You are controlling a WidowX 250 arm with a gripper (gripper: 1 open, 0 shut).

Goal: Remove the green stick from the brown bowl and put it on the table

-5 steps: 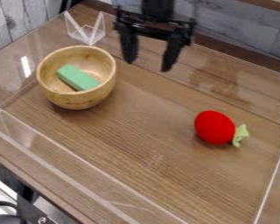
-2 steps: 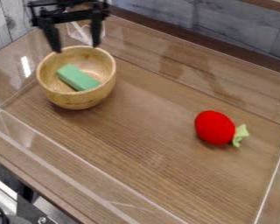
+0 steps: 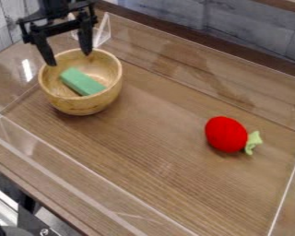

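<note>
The table (image 3: 150, 175), a brown wood-grain top ringed by low clear plastic walls, was seen filling most of the view. No brand, label or writing could be read on anything. The brown bowl (image 3: 64, 100) was set near the far left corner, upright, with the green stick (image 3: 81, 81) lying flat and aslant inside it. The gripper (image 3: 64, 48) was held above the bowl's far rim, its black fingers (image 3: 45, 53) spread wide and empty, pointing down. A red strawberry toy (image 3: 227, 133) was placed well apart at the right.
</note>
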